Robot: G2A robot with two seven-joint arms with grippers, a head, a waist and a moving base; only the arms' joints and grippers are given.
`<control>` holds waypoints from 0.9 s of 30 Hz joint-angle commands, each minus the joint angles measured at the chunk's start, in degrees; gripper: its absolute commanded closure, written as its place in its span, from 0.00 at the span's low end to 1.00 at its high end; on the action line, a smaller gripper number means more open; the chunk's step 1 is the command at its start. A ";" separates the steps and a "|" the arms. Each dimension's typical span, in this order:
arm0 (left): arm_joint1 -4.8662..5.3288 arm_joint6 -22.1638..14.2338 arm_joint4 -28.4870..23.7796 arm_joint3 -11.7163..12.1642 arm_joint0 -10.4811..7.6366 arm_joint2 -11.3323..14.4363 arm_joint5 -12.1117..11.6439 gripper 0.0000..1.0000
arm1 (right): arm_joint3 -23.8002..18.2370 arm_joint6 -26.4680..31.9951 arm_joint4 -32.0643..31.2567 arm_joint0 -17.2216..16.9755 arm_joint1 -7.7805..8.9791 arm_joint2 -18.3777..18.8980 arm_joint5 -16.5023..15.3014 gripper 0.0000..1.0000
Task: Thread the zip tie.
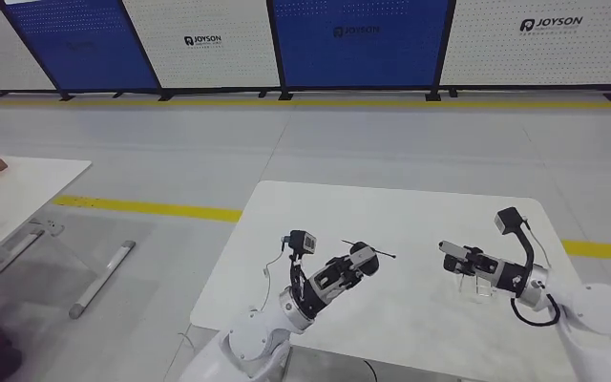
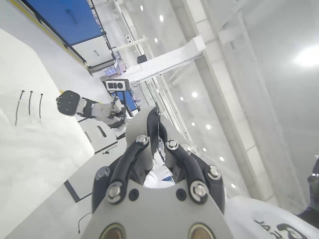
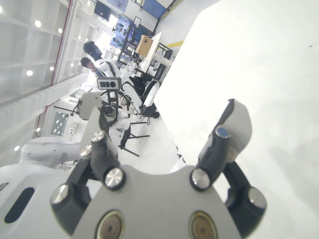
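Note:
My left gripper (image 1: 361, 256) hovers over the middle of the white table (image 1: 401, 325), shut on a thin black zip tie (image 1: 384, 252) that sticks out on both sides of the fingers. In the left wrist view the zip tie (image 2: 158, 135) stands edge-on between the closed fingertips of that gripper (image 2: 155, 116). My right gripper (image 1: 449, 250) hangs a short way to the right of it, lower than it and pointing at it. In its own view the right gripper (image 3: 164, 118) is open, with nothing between the fingers. The two grippers are apart.
Three spare black zip ties (image 2: 30, 104) lie side by side on the table (image 2: 37, 135) near the right arm. A second white table (image 1: 29, 181) and a metal bar (image 1: 100, 279) on the floor are off to the left.

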 commanded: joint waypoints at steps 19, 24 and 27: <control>-1.66 6.80 2.92 17.03 -7.64 6.20 7.63 1.00 | 0.00 0.00 0.00 0.00 0.00 0.00 0.00 0.00; -1.66 6.80 2.92 17.03 -7.64 6.20 7.63 1.00 | 0.00 0.00 0.00 0.00 0.00 0.00 0.00 0.00; -1.66 6.80 2.92 17.03 -7.64 6.20 7.63 1.00 | -2.78 2.05 -5.80 0.66 0.43 0.18 -2.10 0.00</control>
